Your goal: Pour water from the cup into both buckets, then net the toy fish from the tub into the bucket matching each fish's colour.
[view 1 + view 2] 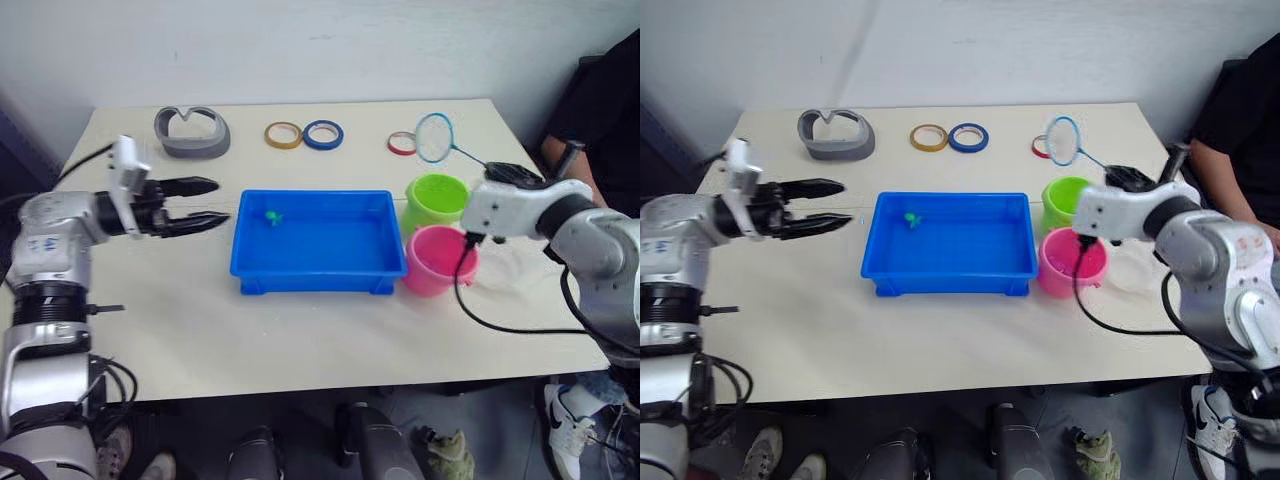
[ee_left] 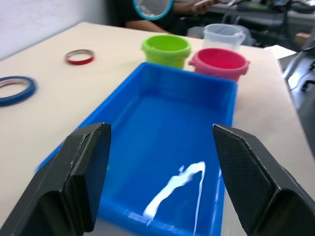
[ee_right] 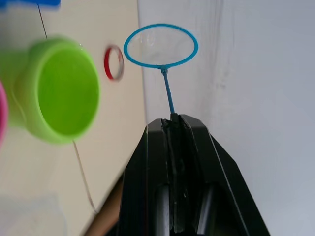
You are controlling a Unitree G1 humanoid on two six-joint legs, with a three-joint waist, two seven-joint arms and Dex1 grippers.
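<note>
Left eye view: right pincer (image 1: 497, 172) clamped on the thin handle of a small net (image 1: 434, 137); hoop raised above the counter (image 1: 300, 330), at about 11 o'clock from the pincer.
Net axis: handle runs from the pincer up toward the far counter edge, hoop at the far end.
Key relation: tub (image 1: 385, 275) lies at 9 o'clock from the right pincer, beyond both buckets; judged next move is a swing of the hoop across them into the tub. Right arm is the nearer and carries the tool.
Toy fish: one green fish (image 1: 271, 215) sits near the tub's far wall, left of centre. No other fish can be made out.
Left pincer (image 1: 208, 205): spread wide, empty, level with the tub's left end and just beside it, fingers aimed along the tub's long axis.
Green bucket (image 1: 436, 199): lime plastic, rolled rim, at the tub's right end, far side.
Pink bucket (image 1: 437, 258): touching or nearly touching the green one, near side.
Cup (image 2: 222, 36): clear plastic, beyond the pink bucket as the left wrist view shows it.
Tub material: glossy blue plastic, flanged rim, wet sheen on the floor.
Other items: tape rings (image 1: 304, 134), grey holder (image 1: 192, 131) along the far edge.
</note>
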